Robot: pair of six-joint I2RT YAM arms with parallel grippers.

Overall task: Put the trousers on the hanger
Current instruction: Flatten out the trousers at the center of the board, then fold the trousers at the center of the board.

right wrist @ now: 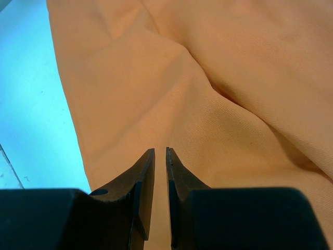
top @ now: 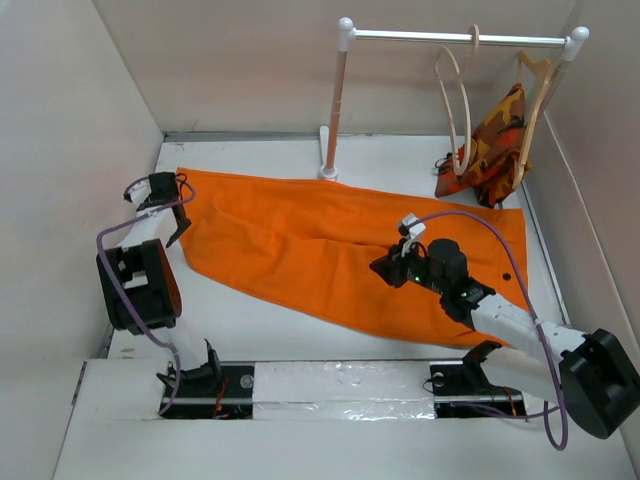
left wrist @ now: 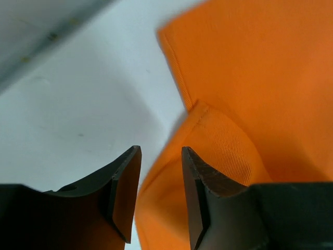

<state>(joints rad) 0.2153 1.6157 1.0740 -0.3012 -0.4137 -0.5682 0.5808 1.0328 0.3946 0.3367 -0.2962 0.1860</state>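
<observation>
White tabletop [top: 250, 330], walls on 3 sides. The trousers [top: 330, 240] lie spread flat across its middle, leg ends twd the back-left corner, waist by the right edge, not on any hanger. Rack [top: 450, 37] stands along the back edge, right half. Camo garment [top: 495, 140] hangs from a wooden hanger at the rack's right end. The hanger [top: 464, 120], bare, hangs on the bar just left of it, well apart from the trousers.

L gripper [top: 178, 232] [left wrist: 161, 151] sits at the trousers' left end, jaws apart over the hem. Cloth shows btwn the tips, but prob. underneath, not pinched.

R gripper [top: 386, 267] [right wrist: 160, 151] is low over the mid-right of the trousers, jaws drawn nearly together w/ a thin slit, clamping nothing.

Small dark button [top: 508, 277] sits nr the waist edge.
</observation>
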